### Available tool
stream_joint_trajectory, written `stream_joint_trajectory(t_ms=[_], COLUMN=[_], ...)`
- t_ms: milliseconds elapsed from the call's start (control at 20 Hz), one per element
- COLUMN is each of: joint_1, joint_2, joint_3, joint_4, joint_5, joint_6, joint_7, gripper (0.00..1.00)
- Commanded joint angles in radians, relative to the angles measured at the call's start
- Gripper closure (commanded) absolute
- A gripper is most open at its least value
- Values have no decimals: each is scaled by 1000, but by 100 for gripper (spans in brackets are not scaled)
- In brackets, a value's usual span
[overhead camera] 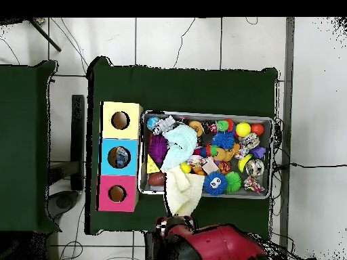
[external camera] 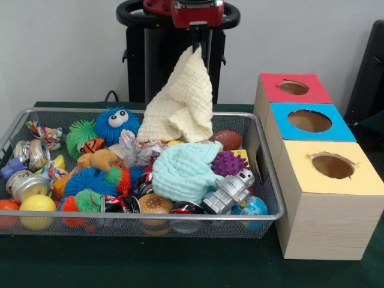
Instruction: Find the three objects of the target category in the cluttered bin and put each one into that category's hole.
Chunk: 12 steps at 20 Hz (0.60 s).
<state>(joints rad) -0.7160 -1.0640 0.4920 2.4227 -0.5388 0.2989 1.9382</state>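
Observation:
My gripper [external camera: 198,41] hangs above the back edge of the wire bin [external camera: 267,180], shut on the top corner of a cream cloth [external camera: 182,105]. The cloth dangles from it, its lower folds resting on the toys at the bin's back. In the overhead view the cream cloth [overhead camera: 184,191] drapes over the bin's edge nearest the arm [overhead camera: 213,244]. A light blue cloth [external camera: 183,171] [overhead camera: 179,141] lies bunched in the bin's middle. Beside the bin stand three boxes with round holes: red [external camera: 293,87], blue [external camera: 309,120], yellow [external camera: 332,165].
The bin is packed with spiky rubber balls, crushed cans, a silver toy robot [external camera: 230,191], a small globe [external camera: 252,207], a toy burger [external camera: 156,204], a brown football [external camera: 227,139] and a blue fuzzy ball with eyes [external camera: 116,123]. Green cloth covers the table [external camera: 180,264].

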Motion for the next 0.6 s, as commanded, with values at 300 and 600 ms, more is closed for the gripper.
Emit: stream_joint_trajectory(t_ms=[300, 600], joint_1=[-211, -294], joint_2=[124, 105], joint_3=[132, 208], joint_4=[-156, -123], joint_5=[-135, -164], joint_6=[112, 143], joint_7=[-223, -260], gripper=[100, 100])
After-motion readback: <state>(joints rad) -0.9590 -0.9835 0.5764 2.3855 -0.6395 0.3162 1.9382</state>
